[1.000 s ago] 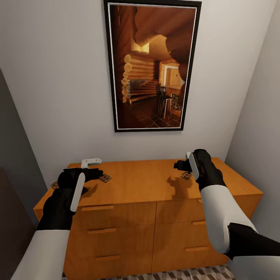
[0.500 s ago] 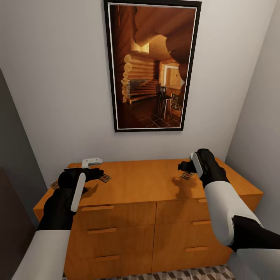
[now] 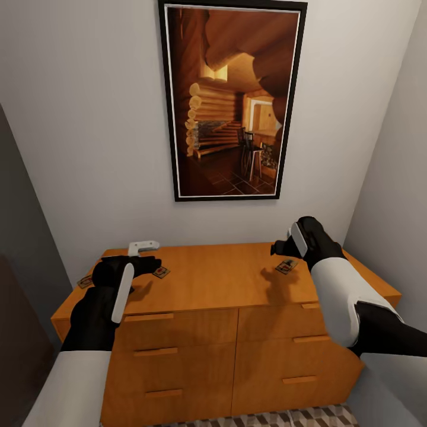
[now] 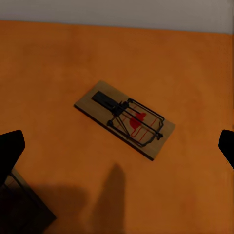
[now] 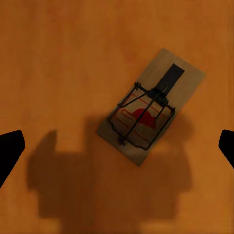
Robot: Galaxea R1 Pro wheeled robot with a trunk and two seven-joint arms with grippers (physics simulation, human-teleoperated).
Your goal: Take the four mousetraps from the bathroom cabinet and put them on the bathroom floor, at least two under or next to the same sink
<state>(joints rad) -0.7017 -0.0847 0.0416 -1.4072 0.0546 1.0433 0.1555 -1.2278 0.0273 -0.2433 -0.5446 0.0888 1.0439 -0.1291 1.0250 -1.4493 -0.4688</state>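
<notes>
The orange-brown cabinet (image 3: 219, 279) stands against the wall, and mousetraps lie on its top. One mousetrap (image 3: 160, 271) lies just right of my left gripper (image 3: 142, 263); another (image 3: 85, 281) sits at the top's left edge, beside that arm. In the left wrist view this mousetrap (image 4: 125, 118) lies flat between the gripper's (image 4: 117, 146) wide-apart fingertips (image 4: 9, 148). A third mousetrap (image 3: 286, 266) lies below my right gripper (image 3: 280, 248), which hovers above it. The right wrist view looks straight down on that mousetrap (image 5: 151, 112), with the open gripper (image 5: 117, 146) holding nothing.
A large framed picture (image 3: 231, 101) hangs on the wall above the cabinet. Walls close in on the left and right. A strip of patterned bathroom floor (image 3: 267, 418) shows below the drawers. A dark flat shape (image 4: 19, 204) lies in shadow near the left fingertip.
My right arm has lifted and drawn slightly to the right, uncovering the mousetrap beneath it. The left gripper has crept a little to the right over the cabinet top.
</notes>
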